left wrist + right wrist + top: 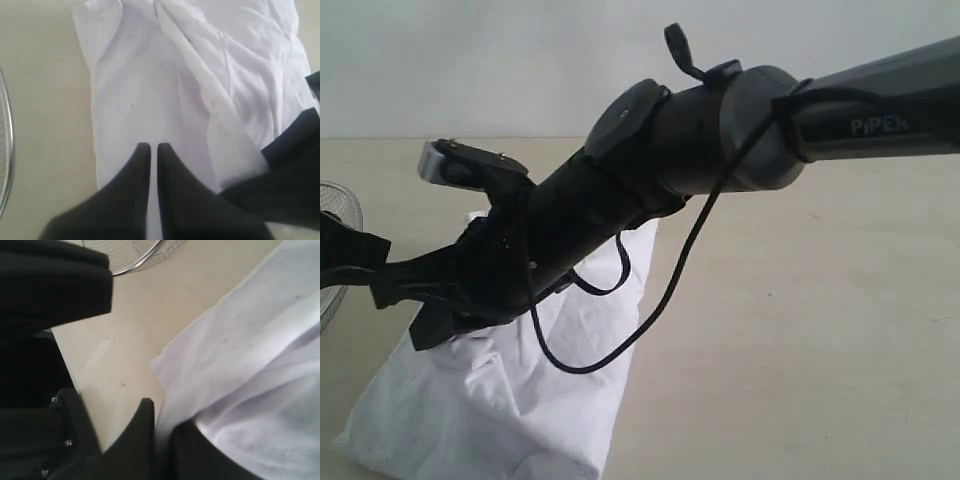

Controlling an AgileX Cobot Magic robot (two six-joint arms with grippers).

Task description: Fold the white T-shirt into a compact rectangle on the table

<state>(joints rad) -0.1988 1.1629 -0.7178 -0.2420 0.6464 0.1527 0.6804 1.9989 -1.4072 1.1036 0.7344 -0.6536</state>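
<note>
The white T-shirt (500,400) lies bunched at the near left of the table (800,330), plain side showing and no print visible. My right arm (620,190) reaches across from the right and hides its own fingers over the shirt's upper part. In the right wrist view the right gripper (162,412) is shut, with a fold of the T-shirt (260,365) caught between its fingers and draping over one of them. My left gripper (150,146) is shut near the edge of the T-shirt (165,75), a thin white strip of cloth showing between its fingers.
A round wire-mesh basket (335,215) stands at the table's left edge, close to the left arm (350,260); its rim (5,150) shows beside the shirt. The right arm's black body (295,170) crowds the left gripper. Bare tabletop stretches to the right.
</note>
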